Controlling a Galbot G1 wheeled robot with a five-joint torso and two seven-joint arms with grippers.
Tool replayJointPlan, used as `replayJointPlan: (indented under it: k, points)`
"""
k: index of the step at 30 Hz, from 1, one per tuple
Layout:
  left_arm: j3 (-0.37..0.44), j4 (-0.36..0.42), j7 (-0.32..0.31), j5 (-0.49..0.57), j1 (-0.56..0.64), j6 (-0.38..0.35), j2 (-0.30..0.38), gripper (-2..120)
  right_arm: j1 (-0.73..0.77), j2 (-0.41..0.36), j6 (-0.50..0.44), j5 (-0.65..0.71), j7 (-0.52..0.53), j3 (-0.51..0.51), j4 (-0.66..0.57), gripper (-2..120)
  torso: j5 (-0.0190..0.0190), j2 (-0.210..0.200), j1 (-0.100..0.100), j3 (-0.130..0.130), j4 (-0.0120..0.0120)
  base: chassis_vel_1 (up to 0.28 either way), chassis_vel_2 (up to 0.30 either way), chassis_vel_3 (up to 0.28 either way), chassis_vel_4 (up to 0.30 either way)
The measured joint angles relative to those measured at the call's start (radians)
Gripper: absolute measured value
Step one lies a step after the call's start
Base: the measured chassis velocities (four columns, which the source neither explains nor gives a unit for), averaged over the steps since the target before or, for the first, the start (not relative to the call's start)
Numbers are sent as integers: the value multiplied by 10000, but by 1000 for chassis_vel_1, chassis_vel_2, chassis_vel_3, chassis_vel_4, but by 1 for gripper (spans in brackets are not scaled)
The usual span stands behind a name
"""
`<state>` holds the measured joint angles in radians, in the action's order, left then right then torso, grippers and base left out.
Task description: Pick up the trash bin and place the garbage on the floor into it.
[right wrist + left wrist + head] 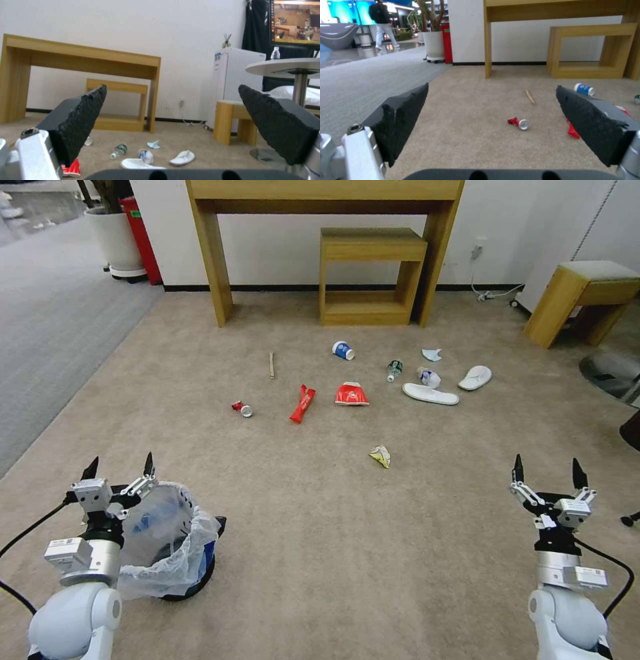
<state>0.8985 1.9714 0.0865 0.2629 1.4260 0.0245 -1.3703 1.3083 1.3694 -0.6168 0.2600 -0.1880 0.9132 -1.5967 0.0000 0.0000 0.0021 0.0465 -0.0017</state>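
The trash bin (175, 543), black with a crinkly clear liner, stands on the beige floor (320, 527) at the near left. My left gripper (119, 468) hovers open just above and left of its rim, holding nothing. My right gripper (547, 471) is open at the near right, away from everything. Garbage lies ahead: a crushed can (243, 409) (518, 123), red wrappers (303, 403) (351, 395), a wooden stick (271, 365) (530, 96), a blue-white cup (343, 350) (584, 89), a small bottle (394, 370) (119, 150), a yellow wrapper (381, 456), a mask (432, 355) and white slippers (430, 394) (182, 157).
A wooden desk (213, 260) and a low wooden shelf (370, 273) stand against the far wall, a padded stool (587, 297) at the right. Grey carpet (47, 327), a white planter (117, 240) and a red bin (141, 237) lie far left. A round table base (610, 370) sits right.
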Motion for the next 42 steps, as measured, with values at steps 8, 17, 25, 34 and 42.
replayJointPlan:
  k: [8,17,25,34,42]
  points:
    - [-5,-41,118,-4,-13,19,-45,100,-45,31,0,-34,0,-1,121,100,0,0,0,0,0,0,0,0,0]
    - [-18,-104,129,-24,-36,30,-76,100,-198,69,-11,43,119,-3,177,100,0,0,0,0,0,0,0,0,0]
    - [-18,-162,128,-35,-78,31,-76,100,-389,39,-227,46,211,25,408,100,0,0,0,0,0,0,0,0,0]
    - [1,-194,129,-21,-104,41,-42,100,-407,92,-216,12,250,12,445,100,0,0,0,0,0,0,0,0,0]
    - [1,-227,129,-13,-131,57,-31,100,-368,108,-217,-19,234,34,445,100,0,0,-1,0,0,0,0,0,0]
